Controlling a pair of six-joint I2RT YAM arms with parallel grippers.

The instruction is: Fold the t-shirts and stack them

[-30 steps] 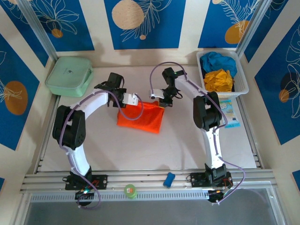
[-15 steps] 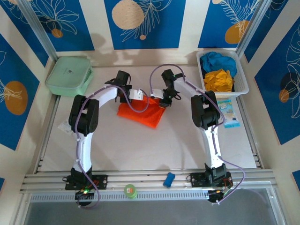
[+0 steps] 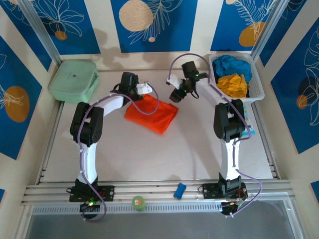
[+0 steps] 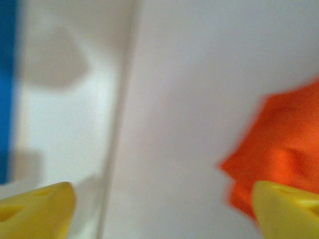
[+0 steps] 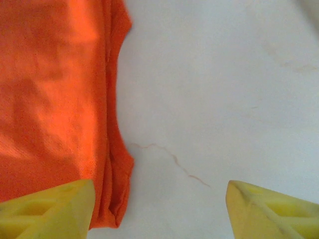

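So the folded orange fabric t-shirt (image 3: pixel 151 113) is lying flat in the middle of the white tabletop (image 3: pixel 189 144), a bit toward the back. It sits as a neat skewed rectangle, and the hemmed edge in the right wrist view looks tidy.

Both tools sit at its far edge. The left tool (image 4: pixel 162 211) has its yellow fingers spread wide over bare tabletop, with just a corner of orange next to one finger. The right tool (image 5: pixel 159 209) is spread too, with nothing between the fingers and the shirt's edge under one of them. Neither is pinching anything. The left wrist view is pretty blurry, so we can't really say how high that tool is above the tabletop.

We reckon the fold isn't done and the next job is folding the orange shirt further. The crumpled yellow t-shirt (image 3: pixel 233 84) and crumpled blue t-shirt (image 3: pixel 232 63) are in the white plastic basket (image 3: pixel 241 99) at the back right.

To do this well, we'd bring both tools back down gently so no finger drags the orange fold open. Then we'd grip the orange shirt again with both and fold it further.
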